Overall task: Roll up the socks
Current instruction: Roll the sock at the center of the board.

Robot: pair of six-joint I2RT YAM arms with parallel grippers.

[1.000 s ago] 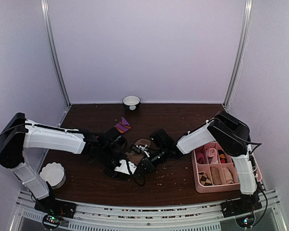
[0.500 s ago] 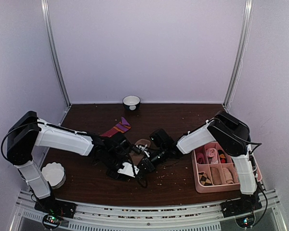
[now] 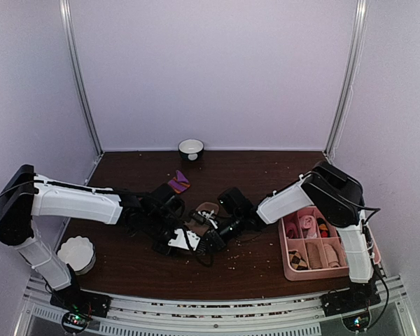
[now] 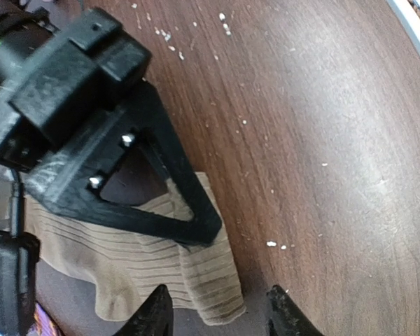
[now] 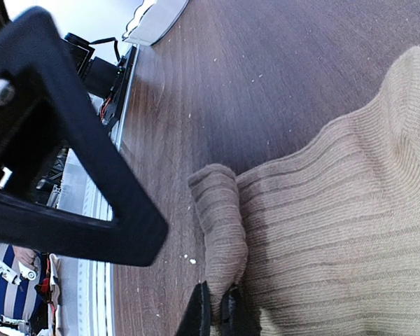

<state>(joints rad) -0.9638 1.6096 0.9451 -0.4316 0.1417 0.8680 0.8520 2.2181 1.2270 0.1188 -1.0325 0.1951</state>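
1. The right gripper (image 5: 215, 309) is pressed together. It pinches a small fold at the edge of the tan sock (image 5: 322, 210).
2. The left gripper (image 4: 220, 316) is spread. A corner of the tan sock lies between its two tips, and I cannot tell if they touch it.
3. Both grippers are low in the middle of the bench (image 3: 126, 266). The left one is just beside the right one, at its 9 o'clock.
4. The tan sock lies on the bench under them, a bit rumpled.
5. The dark red sock (image 3: 178, 183) with purple stripes lies apart from them, at about 11 o'clock. Part of it is hidden behind the left arm.
6. A small bowl (image 3: 191, 148) stands at 12 o'clock, at the back edge of the bench.
7. A pink tray (image 3: 288, 269) with small rolled socks sits at 3 o'clock.
8. A white dish (image 3: 77, 253) sits at 8 o'clock.
9. Little pale crumbs (image 4: 276, 245) are scattered over the bench.
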